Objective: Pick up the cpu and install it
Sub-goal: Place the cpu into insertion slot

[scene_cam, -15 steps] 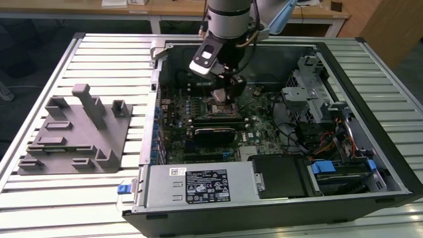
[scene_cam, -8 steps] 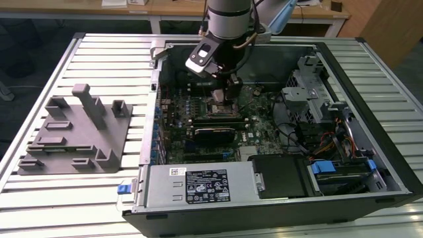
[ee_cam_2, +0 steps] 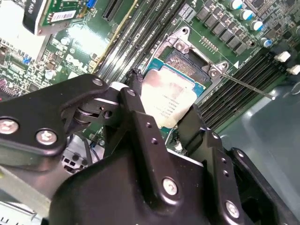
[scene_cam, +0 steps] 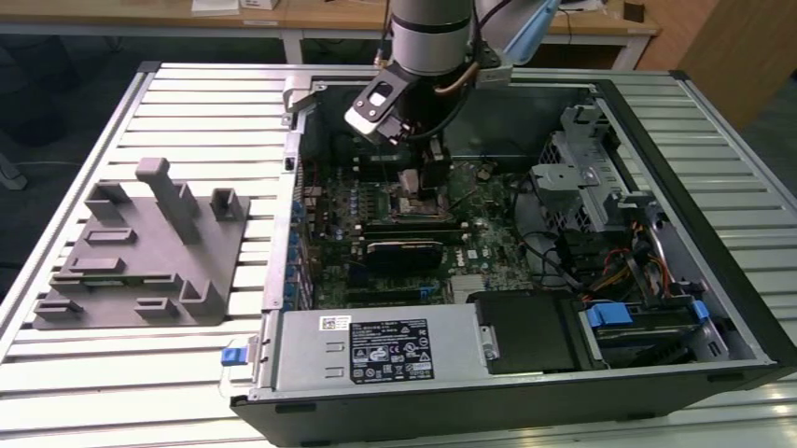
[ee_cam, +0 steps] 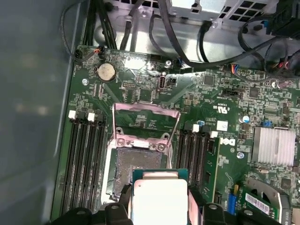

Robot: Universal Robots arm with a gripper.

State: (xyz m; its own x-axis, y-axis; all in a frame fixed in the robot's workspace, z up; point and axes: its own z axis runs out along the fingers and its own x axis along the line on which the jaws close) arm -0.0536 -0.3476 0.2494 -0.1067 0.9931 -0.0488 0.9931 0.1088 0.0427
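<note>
Silver-grey on top, the cpu (ee_cam_2: pixel 173 101) was clamped between the black fingers (ee_cam_2: pixel 136 108) of the gripper (ee_cam_2: pixel 163 96), held over the open socket (ee_cam: pixel 133 165) on the green motherboard (ee_cam: pixel 140 93) inside the computer case (scene_cam: pixel 734 280).

One robot arm (scene_cam: pixel 430 37) is carrying one gripper (ee_cam_2: pixel 164 101) with two black fingers (ee_cam_2: pixel 140 117), and these are holding one cpu (ee_cam: pixel 161 199). One computer case (scene_cam: pixel 498 411) is lying open, showing one motherboard (ee_cam: pixel 220 93), one open socket (ee_cam: pixel 133 164), two banks of memory slots (ee_cam: pixel 86 159), one coin battery (ee_cam: pixel 106 71), one finned silver heatsink (ee_cam: pixel 274 145) and one power supply (scene_cam: pixel 373 350). One grey plastic block (scene_cam: pixel 137 252) is resting on one slatted table (scene_cam: pixel 125 373).
</note>
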